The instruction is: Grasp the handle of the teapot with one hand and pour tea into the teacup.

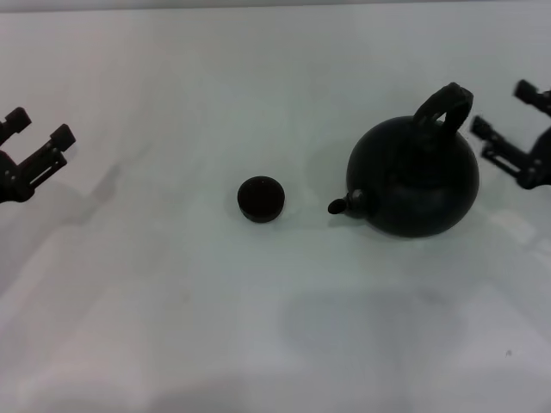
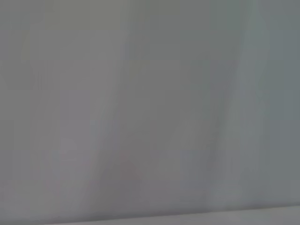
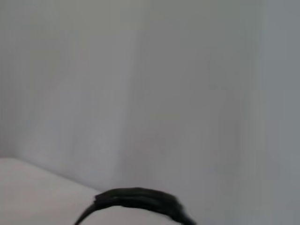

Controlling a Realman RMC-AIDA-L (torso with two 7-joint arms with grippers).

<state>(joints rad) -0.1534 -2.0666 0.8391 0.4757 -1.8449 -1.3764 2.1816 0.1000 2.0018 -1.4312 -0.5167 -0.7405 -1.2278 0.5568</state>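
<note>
The teapot (image 1: 415,182) sits on the white table (image 1: 172,327) toward the robot's right, its spout (image 1: 346,204) aimed at the teacup (image 1: 260,199), which stands apart from it near the middle. The handle (image 1: 444,105) arches upright over the pot's far side. The right gripper (image 1: 508,122) hovers just beside that handle with its fingers spread wide and nothing between them. The left gripper (image 1: 36,142) waits at the far left, also open and empty. The step now seems to be the reach: bring the right gripper's fingers to either side of the handle's top, centred on the arch, and close firmly so the heavy pot cannot swing when lifted. The right wrist view shows the handle (image 3: 140,199) close below
</note>
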